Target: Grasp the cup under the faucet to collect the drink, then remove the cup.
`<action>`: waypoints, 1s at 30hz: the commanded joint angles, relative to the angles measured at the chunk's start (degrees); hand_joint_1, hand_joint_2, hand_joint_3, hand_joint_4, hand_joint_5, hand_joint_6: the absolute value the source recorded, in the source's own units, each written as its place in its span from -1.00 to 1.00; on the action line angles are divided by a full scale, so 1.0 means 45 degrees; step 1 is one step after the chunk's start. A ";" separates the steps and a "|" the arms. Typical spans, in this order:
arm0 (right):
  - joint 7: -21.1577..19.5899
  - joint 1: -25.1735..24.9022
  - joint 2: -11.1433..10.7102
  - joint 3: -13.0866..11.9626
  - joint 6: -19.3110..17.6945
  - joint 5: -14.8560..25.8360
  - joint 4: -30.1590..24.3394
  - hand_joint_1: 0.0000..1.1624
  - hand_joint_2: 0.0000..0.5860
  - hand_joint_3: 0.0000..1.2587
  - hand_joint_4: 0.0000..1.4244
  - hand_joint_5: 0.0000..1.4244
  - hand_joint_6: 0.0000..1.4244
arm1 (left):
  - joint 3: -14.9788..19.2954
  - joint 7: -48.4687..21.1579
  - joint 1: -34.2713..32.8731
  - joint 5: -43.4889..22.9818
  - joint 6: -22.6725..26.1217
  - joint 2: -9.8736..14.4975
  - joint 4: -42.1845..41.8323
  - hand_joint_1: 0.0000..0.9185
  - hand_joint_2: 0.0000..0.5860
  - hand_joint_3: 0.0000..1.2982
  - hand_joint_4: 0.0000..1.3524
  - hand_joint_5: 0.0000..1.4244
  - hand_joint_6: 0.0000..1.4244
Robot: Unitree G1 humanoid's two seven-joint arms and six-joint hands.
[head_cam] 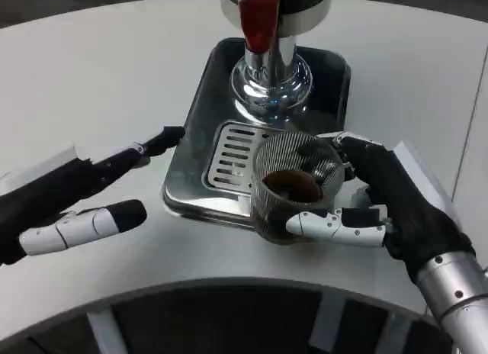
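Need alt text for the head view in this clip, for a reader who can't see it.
The right hand grips a ribbed clear cup holding dark drink, above the steel drip tray in front of a chrome dispenser with a red tap handle. The left hand hovers open beside the tray over the white table.

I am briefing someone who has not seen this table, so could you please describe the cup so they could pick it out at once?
Start at the shiny metal tray in the middle of the white table, under the chrome faucet with the red handle. Above the tray's near edge, by the slotted grate, is the cup, held in the air by the right hand. It is the only clear ribbed vessel, with dark drink inside.
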 commanded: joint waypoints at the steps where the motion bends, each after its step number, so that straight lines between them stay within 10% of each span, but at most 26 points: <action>1: 0.0158 0.0344 -0.0050 0.0034 -0.0071 -0.0010 -0.0853 0.76 -0.27 0.40 0.44 0.61 0.74 | -0.0365 0.0299 0.0508 0.0481 -0.0394 0.0041 -0.0706 -1.00 -0.67 -0.98 -1.00 -1.00 -0.99; 30: 0.0836 0.2817 -0.0486 -0.0074 -0.0148 -0.0227 -0.3533 0.76 -0.27 0.40 0.44 0.60 0.76 | -0.0725 0.2638 0.3061 0.3038 -0.1335 -0.0096 -0.3872 -1.00 -0.71 -1.00 -1.00 -1.00 -1.00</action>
